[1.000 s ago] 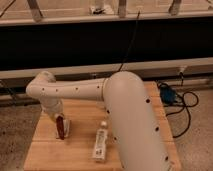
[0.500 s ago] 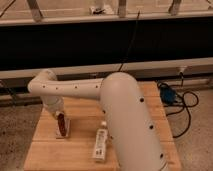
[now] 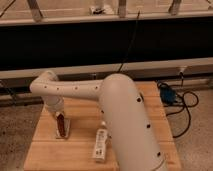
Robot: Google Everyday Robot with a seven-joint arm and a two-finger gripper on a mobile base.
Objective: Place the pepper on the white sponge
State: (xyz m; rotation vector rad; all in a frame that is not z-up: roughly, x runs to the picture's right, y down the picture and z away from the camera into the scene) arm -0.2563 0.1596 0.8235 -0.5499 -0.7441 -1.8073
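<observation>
The pepper (image 3: pixel 60 125) is a slender dark red-brown piece at the left of the wooden table (image 3: pixel 70 155). It lies lengthwise on the white sponge (image 3: pixel 65 134), a small off-white pad partly hidden beneath it. My gripper (image 3: pixel 58 114) hangs from the white arm directly above the pepper, at its far end. I cannot tell whether it is touching the pepper.
A long white labelled tube (image 3: pixel 100 145) lies on the table right of the pepper, beside my thick white arm (image 3: pixel 125 120), which hides the table's middle right. Black cables and a blue object (image 3: pixel 167 94) lie on the floor at the right. A dark wall runs behind.
The thick part of my arm has shifted slightly to the left. The pepper and gripper stay in almost the same place over the pad.
</observation>
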